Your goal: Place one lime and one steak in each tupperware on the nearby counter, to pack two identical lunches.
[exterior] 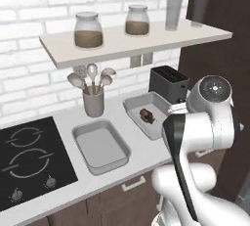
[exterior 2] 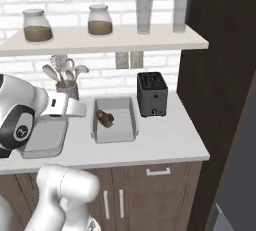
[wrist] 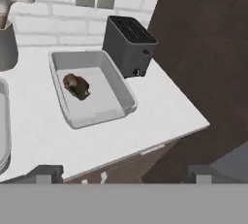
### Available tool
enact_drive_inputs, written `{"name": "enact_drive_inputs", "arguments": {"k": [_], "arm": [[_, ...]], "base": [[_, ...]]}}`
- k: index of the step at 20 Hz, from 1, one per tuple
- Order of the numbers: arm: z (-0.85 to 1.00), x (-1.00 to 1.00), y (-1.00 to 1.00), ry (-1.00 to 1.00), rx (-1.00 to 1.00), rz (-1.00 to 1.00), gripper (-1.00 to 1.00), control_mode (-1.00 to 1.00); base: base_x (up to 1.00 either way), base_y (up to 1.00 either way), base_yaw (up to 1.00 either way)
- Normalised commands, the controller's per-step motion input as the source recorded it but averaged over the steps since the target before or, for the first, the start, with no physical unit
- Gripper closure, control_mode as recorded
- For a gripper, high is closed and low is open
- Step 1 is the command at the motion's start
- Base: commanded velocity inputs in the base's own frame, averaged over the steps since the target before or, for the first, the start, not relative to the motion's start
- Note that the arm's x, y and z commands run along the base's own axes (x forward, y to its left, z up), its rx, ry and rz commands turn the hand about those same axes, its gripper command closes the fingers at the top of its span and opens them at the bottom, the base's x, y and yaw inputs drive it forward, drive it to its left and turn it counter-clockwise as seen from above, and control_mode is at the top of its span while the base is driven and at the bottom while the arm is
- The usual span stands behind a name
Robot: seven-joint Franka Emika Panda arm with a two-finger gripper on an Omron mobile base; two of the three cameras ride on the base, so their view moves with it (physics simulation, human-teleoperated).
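One dark brown steak (exterior: 146, 116) lies inside the tray (exterior: 137, 103) nearer the black toaster (exterior: 168, 84), in the middle right of the left base view; the other tray (exterior: 83, 132), just left of it beside the utensil cup (exterior: 93, 102), looks bare inside. In the hand view the gripper (wrist: 121, 173) sits at the bottom of the frame with its two dark tips set far apart and nothing between them — wide open and carrying nothing — while the steak (wrist: 76, 86) rests in the upper left part of its tray (wrist: 128, 100), well above the tips. The counter (exterior 2: 160, 135) around both trays carries no lime and no second piece of meat that can be seen here. Judging from this, the first of four placements appears done and the arm looks to be between items, free to fetch the next one. The next move would call for finding a lime or the other steak — likely somewhere off these frames — closing on it, and bringing it over; a lime into the tray with the steak would complete one lunch, and the round fruit may roll once released.
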Motion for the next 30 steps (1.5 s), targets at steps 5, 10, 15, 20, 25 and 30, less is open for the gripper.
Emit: {"name": "enact_drive_inputs", "arguments": {"k": [5, 10, 15, 20, 25, 30], "arm": [[0.0, 0.0, 0.0, 0.0, 0.0, 0.0, -1.0, 1.0], [0.0, 0.0, 0.0, 0.0, 0.0, 0.0, -1.0, 1.0], [0.0, 0.0, 0.0, 0.0, 0.0, 0.0, -1.0, 1.0], [0.0, 0.0, 0.0, 0.0, 0.0, 0.0, -1.0, 1.0], [0.0, 0.0, 0.0, 0.0, 0.0, 0.0, -1.0, 1.0], [0.0, 0.0, 0.0, 0.0, 0.0, 0.0, -1.0, 1.0]], "base": [[-1.0, -0.13, 0.0], [-0.94, -0.87, -0.23], [-0.55, -0.89, -0.41], [-0.26, -0.86, -0.46], [-0.01, -0.98, -0.47], [0.01, -1.0, -0.48]]}}
